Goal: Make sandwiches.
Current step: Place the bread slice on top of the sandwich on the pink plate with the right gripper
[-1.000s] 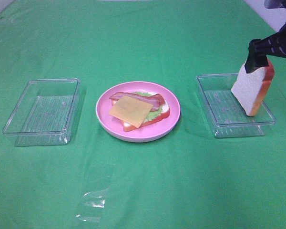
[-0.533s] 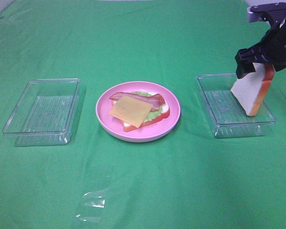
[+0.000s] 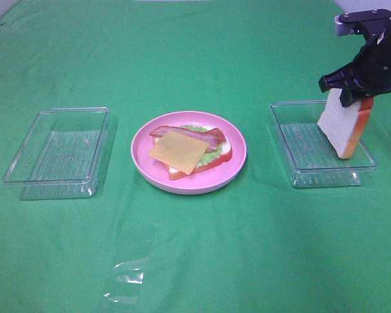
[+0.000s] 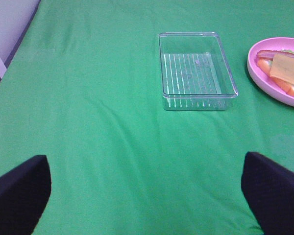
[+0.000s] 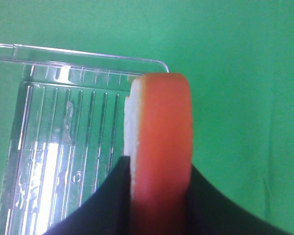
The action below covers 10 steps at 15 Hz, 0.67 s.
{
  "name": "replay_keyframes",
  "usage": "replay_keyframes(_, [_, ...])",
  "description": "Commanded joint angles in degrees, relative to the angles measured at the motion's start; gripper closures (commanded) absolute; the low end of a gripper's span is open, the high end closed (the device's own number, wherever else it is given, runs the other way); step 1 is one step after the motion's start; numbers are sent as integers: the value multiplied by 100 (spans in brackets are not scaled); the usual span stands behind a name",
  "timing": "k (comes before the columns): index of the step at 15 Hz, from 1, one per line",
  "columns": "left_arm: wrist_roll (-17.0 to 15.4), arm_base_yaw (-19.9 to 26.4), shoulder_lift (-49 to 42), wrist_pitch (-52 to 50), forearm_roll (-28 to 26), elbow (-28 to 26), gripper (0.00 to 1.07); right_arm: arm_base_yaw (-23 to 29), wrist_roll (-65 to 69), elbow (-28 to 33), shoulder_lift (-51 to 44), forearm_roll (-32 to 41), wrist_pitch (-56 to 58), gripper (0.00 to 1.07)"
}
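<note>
Near the table's right edge, right gripper (image 3: 353, 91) pinching the top crust of a bread slice (image 3: 344, 127) standing tilted in the clear tray (image 3: 293, 140); likely light, spongy, best held by the firm crust.

My matte black right gripper (image 3: 352, 88) has angular, wedge-shaped fingers (image 5: 206, 205), with a pale grey block capping the black arm behind it. My matte black left gripper (image 4: 147, 196) shows two blunt, rounded black fingers (image 4: 19, 191).
</note>
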Motion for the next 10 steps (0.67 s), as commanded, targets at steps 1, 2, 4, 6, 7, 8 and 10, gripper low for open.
replay_keyframes(1, [17,-6,-120,-17,-6,17,9,17,40,-34,-264,34,120,87])
replay_keyframes(2, [17,-6,-120,-17,-6,17,9,17,46,-34,-413,74,155,87])
replay_keyframes(4, [17,-6,-120,-17,-6,17,9,17,46,-34,-791,390,235,87])
replay_keyframes(6, [17,-6,-120,-17,-6,17,9,97,-46,-34,-1175,1054,344,87])
replay_keyframes(7, [17,-6,-120,-17,-6,17,9,304,-246,-34,-1312,1415,384,87])
replay_keyframes(8, [17,-6,-120,-17,-6,17,9,521,-401,-34,-1375,1696,372,87])
replay_keyframes(10, [17,-6,-120,-17,-6,17,9,980,-527,-34,-1364,2108,309,87])
